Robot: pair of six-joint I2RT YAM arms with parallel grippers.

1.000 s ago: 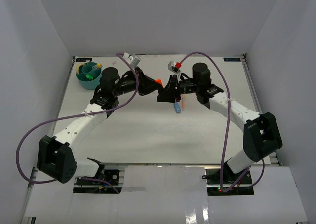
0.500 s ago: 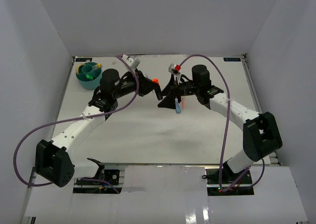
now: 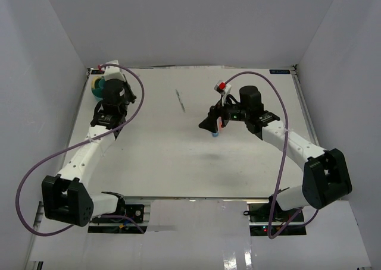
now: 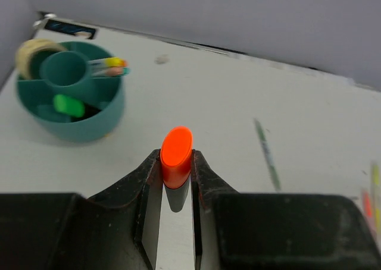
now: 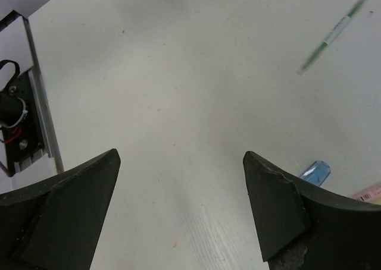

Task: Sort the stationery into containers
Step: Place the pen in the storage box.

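Observation:
My left gripper (image 4: pixel 177 160) is shut on an orange-and-black highlighter (image 4: pixel 177 154), orange cap pointing up. The round teal container (image 4: pixel 70 97) lies ahead and to its left, holding a tan ring (image 4: pixel 34 51), a green highlighter (image 4: pixel 68 105) and pens (image 4: pixel 111 65). From above, the container (image 3: pixel 97 91) is half hidden behind the left wrist. My right gripper (image 5: pixel 181 163) hangs open and empty over the table's middle (image 3: pixel 206 125). A blue highlighter (image 5: pixel 314 170) lies by its right finger. A green pen (image 3: pixel 180 100) lies between the arms.
A pink pen (image 5: pixel 369 192) lies at the right edge of the right wrist view, beside the blue highlighter. White walls close in the table on three sides; the container stands in the far left corner. Purple cables loop off both arms.
The right gripper opened and let go of the orange highlighter, then drew back right. The left arm swung left with the highlighter, towards the teal container.

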